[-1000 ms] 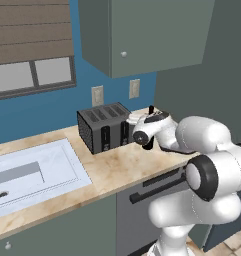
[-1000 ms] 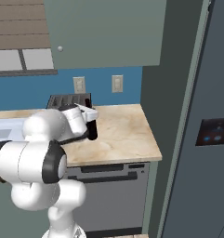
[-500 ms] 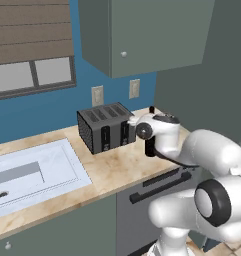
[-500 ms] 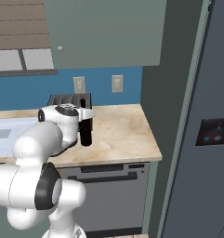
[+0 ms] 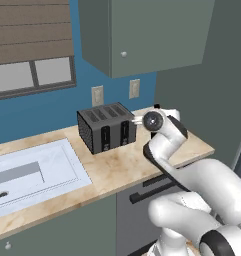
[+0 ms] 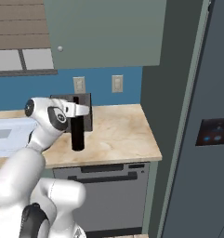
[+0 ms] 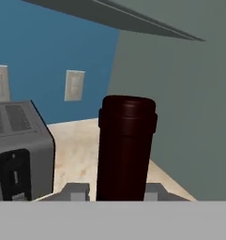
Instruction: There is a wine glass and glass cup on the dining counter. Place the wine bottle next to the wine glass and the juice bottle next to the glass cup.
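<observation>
My gripper [image 7: 115,190] is shut on the wine bottle [image 7: 126,145], whose dark red top rises between the two fingertips [image 7: 77,190] in the hand view. From the right base view the slim near-black wine bottle [image 6: 77,135] hangs upright under the gripper [image 6: 79,109], just in front of the toaster; I cannot tell if its base touches the worktop. In the left base view the hand [image 5: 156,120] is beside the toaster and the arm hides most of the bottle. The wine glass, glass cup, juice bottle and dining counter are out of view.
A black toaster [image 5: 106,129] stands on the beige worktop [image 6: 122,135], with a sink [image 5: 27,170] to its left. Wall outlets [image 5: 134,88] and a grey-green wall cabinet [image 5: 142,35] are above. A tall dark fridge [image 6: 201,139] bounds the right side.
The arm has swung and the hand has carried the wine bottle leftward in the right base view, away from the wall and slightly away from the toaster. The grip on the bottle is unchanged.
</observation>
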Motion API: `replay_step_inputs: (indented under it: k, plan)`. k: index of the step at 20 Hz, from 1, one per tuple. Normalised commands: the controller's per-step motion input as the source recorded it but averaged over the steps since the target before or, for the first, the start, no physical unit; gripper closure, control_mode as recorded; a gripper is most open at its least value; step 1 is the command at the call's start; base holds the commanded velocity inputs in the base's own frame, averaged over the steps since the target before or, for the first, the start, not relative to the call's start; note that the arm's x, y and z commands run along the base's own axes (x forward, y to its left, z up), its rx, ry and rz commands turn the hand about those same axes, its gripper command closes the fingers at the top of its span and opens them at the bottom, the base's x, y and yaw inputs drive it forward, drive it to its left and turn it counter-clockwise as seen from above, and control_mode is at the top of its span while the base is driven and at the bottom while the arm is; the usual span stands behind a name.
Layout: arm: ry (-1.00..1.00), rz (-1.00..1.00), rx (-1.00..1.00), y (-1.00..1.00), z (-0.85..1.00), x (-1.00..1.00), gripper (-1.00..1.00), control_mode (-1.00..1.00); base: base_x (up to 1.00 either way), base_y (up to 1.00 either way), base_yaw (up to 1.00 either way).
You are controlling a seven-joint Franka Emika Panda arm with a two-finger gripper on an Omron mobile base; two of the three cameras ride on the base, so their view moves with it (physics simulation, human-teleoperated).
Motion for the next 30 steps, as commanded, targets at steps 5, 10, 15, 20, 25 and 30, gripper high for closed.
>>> replay_step_inputs:
  k: [5,10,15,20,25,30]
  plan:
    - [-0.11,0.0,0.0,0.22,0.04,-0.66,1.0,-1.0,0.0,0.0,0.0]
    - [-0.24,0.0,-0.02,0.22,0.08,-0.45,1.0,-1.0,0.0,0.0,0.0]
    - [-0.13,0.0,0.0,0.03,0.2,-0.29,1.0,-1.0,0.0,0.0,0.0]
    - [0.03,0.0,0.0,0.0,0.28,-0.29,1.0,-1.0,0.0,0.0,0.0]
    - [0.08,0.0,0.0,0.0,0.22,-0.31,1.0,-1.0,0.0,0.0,0.0]
    - [0.01,0.0,0.0,0.0,0.15,-0.36,1.0,-1.0,0.0,0.0,0.0]
